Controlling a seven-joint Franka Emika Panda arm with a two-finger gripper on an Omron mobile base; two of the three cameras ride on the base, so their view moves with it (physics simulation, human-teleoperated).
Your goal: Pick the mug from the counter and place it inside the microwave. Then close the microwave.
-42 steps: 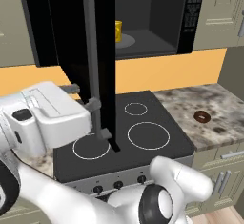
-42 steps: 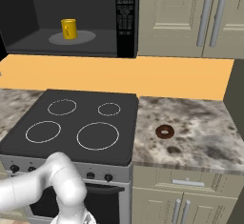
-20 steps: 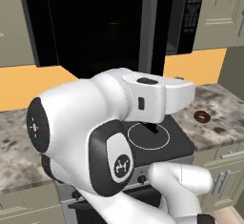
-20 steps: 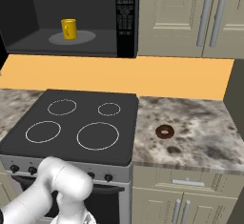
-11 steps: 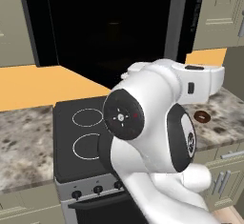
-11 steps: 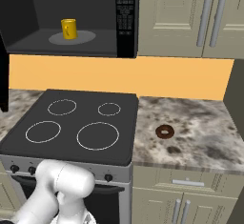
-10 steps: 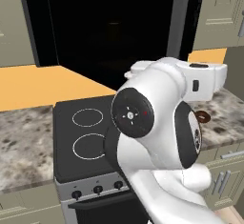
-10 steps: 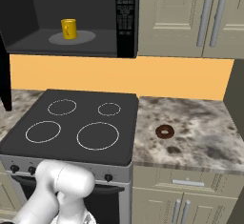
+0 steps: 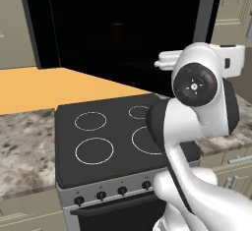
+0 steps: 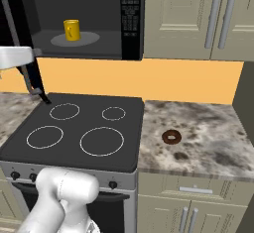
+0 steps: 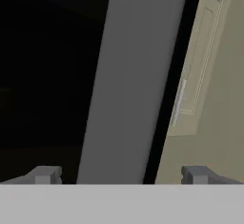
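Yellow against the dark cavity, the mug (image 10: 72, 29) already stood on the grey turntable (image 10: 75, 38) inside the microwave (image 10: 84, 19), toward nine o'clock of the plate, handle side not clear. With it seated well back from the opening, the placing looked finished and only the closing remained. That seemed to be why the gripper (image 11: 119, 175) faced the door (image 9: 123, 33): its two fingertips (image 11: 45, 174) stood wide apart and empty, with the door's long grey bar handle (image 11: 136, 80) running up between them from six toward twelve o'clock. Whether either tip touched the bar could not be told. In the left base view the dark glass of the door stood swung partway over the stovetop (image 9: 113, 141), its edge hanging above the burner rings. The door's sweep back toward the cavity looked free, with nothing standing in its arc. At about three o'clock from the stove a small brown ring (image 10: 171, 137) lay on the counter (image 10: 208, 133), well apart from the door's path.
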